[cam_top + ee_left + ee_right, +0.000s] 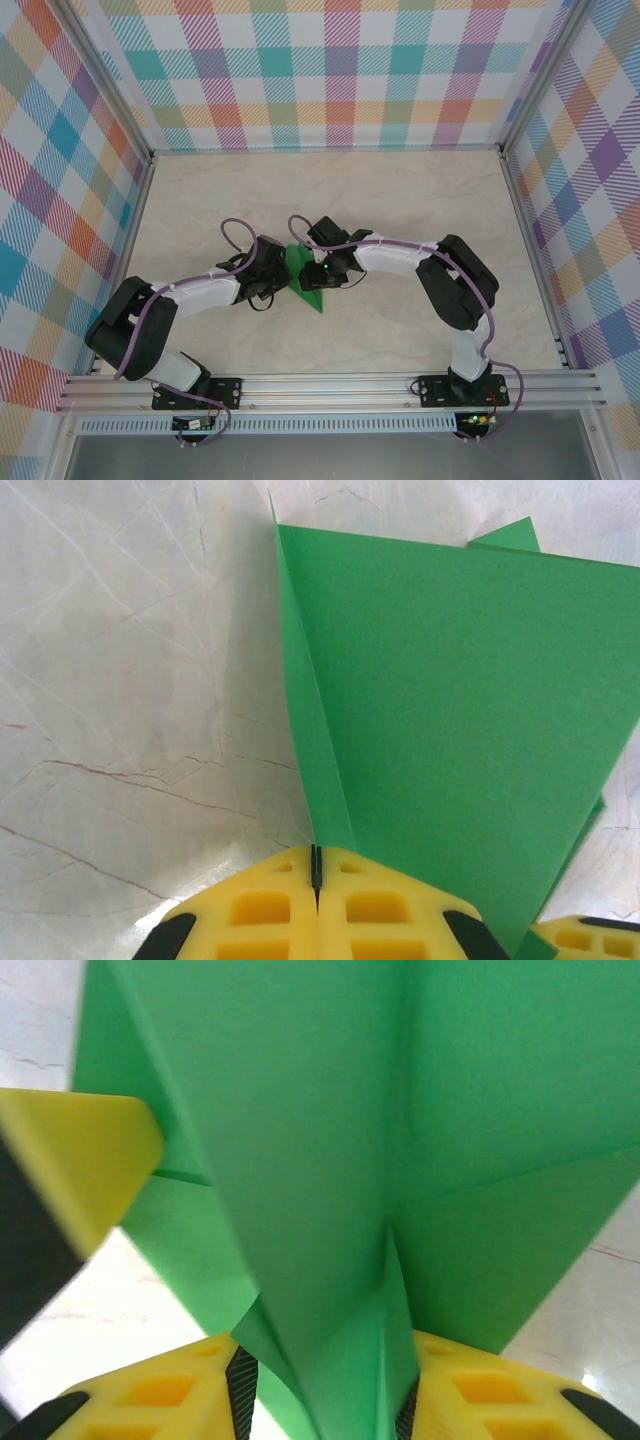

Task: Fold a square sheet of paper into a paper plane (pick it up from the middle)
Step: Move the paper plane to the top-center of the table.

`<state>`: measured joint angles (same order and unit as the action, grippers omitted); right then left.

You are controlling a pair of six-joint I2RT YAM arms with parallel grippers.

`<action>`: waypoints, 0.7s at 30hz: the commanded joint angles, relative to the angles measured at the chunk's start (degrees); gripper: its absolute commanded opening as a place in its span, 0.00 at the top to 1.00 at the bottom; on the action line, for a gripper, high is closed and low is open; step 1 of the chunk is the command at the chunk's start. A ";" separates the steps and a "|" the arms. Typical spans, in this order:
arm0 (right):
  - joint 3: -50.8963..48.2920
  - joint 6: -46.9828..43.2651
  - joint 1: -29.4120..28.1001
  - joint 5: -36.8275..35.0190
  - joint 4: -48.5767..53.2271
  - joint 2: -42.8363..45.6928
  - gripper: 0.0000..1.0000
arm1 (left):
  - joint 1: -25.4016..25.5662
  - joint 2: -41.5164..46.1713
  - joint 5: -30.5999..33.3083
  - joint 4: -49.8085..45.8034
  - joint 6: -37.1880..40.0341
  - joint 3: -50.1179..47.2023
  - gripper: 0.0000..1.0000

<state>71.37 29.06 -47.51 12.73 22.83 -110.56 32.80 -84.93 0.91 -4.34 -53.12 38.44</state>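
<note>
The left arm (200,292) and the right arm (395,260) have white links and bulky black joints. A purple cable (395,243) follows each one. The gripper fingers (260,910) are yellow.

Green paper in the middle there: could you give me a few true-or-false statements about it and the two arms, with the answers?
1. The green paper lies flat as an unfolded square. False: it is folded, with creases and overlapping layers.
2. The left arm's fingers are closed together, pinching a fold of the paper. True.
3. The right arm's fingers stand apart with paper between them. True.
4. The paper sits by the far wall of the table. False: it is mid-table, between the tips of the two arms.
</note>
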 commanded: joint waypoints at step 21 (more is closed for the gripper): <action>4.09 -0.12 -1.45 -11.41 6.40 -1.80 0.83 | -1.07 2.72 6.01 -10.32 1.44 5.40 0.51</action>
<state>74.08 28.97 -48.49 5.37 26.46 -112.81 32.75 -84.64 3.09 -8.93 -52.14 41.56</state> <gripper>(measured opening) 0.184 0.457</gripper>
